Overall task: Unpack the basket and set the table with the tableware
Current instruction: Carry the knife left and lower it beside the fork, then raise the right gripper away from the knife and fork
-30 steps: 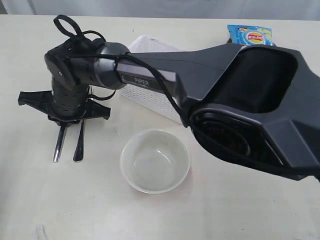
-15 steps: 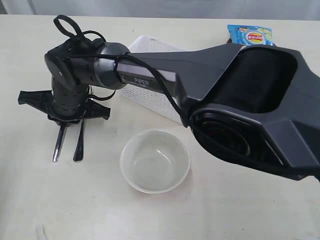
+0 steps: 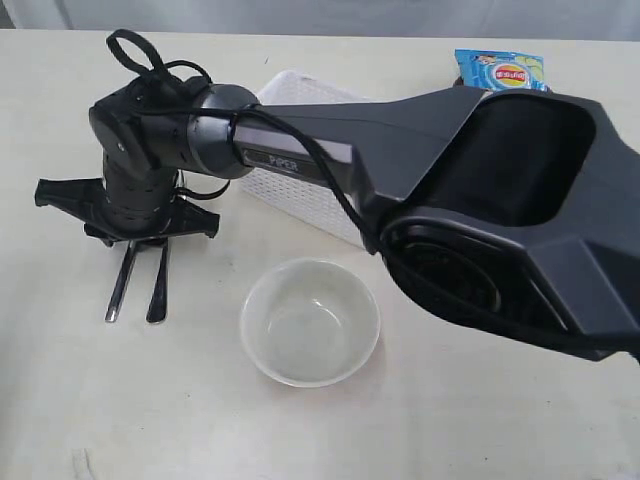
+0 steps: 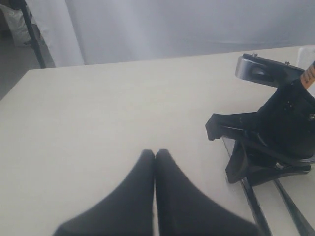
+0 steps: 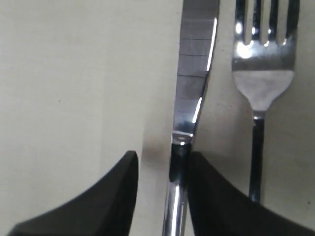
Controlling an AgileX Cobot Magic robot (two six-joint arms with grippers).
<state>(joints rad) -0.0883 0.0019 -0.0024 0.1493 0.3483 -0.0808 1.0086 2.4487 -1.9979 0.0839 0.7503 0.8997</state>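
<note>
A steel knife and a steel fork lie side by side on the cream table. In the exterior view they show as the knife and fork at the left. My right gripper hovers just over them, open. The knife's handle sits between its fingers, close against one finger with a gap to the other. The pale bowl stands on the table in front of the white basket. My left gripper is shut on nothing, over bare table beside the right gripper.
A blue chip bag lies at the back right. My right arm stretches across the basket and hides most of it and its contents. From the left wrist view, the right gripper's body stands close by.
My right gripper has opened wider over the knife and fork. The cutlery, bowl and basket have not moved.
</note>
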